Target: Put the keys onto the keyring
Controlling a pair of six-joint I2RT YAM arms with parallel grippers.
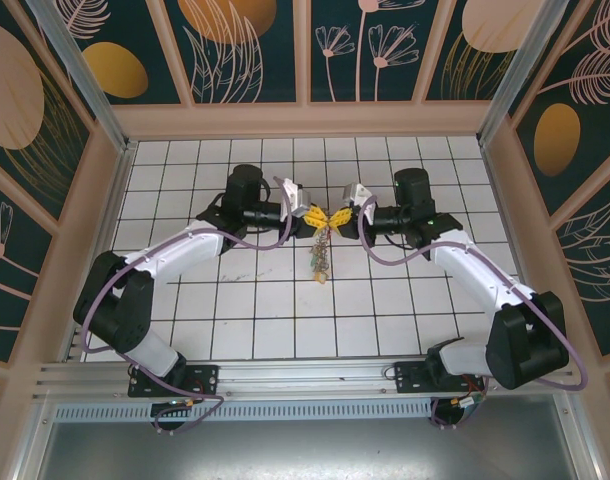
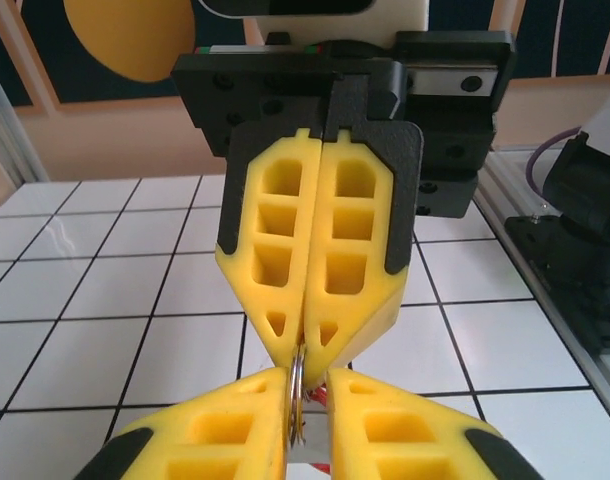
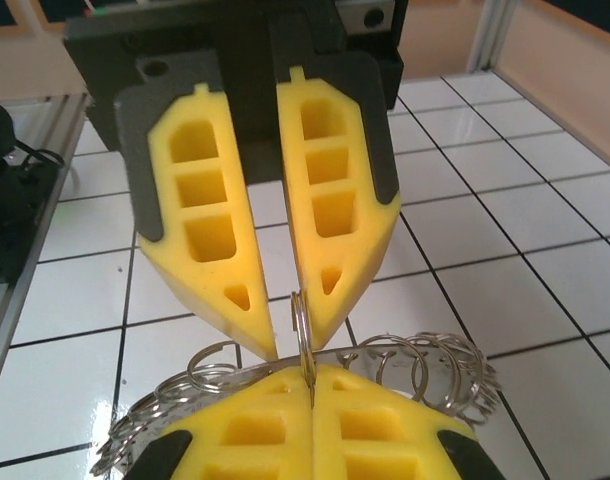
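Note:
My two grippers meet tip to tip above the middle of the tiled floor. The right gripper (image 3: 312,385) is shut on a small silver split ring (image 3: 301,325) that stands edge-on. The left gripper (image 2: 308,400) faces it with a narrow gap between its fingers, and the ring rests against one finger (image 2: 255,410). The keyring (image 3: 430,362), a hoop strung with several small rings, hangs under the right fingers. A bunch of keys (image 1: 321,260) dangles below both grippers. A red key head (image 2: 327,394) peeks out between the left fingers.
White tiled floor (image 1: 235,300) lies all round, walled by wooden panels. Both arm bases (image 1: 175,380) sit at the near edge, and purple cables loop along the arms.

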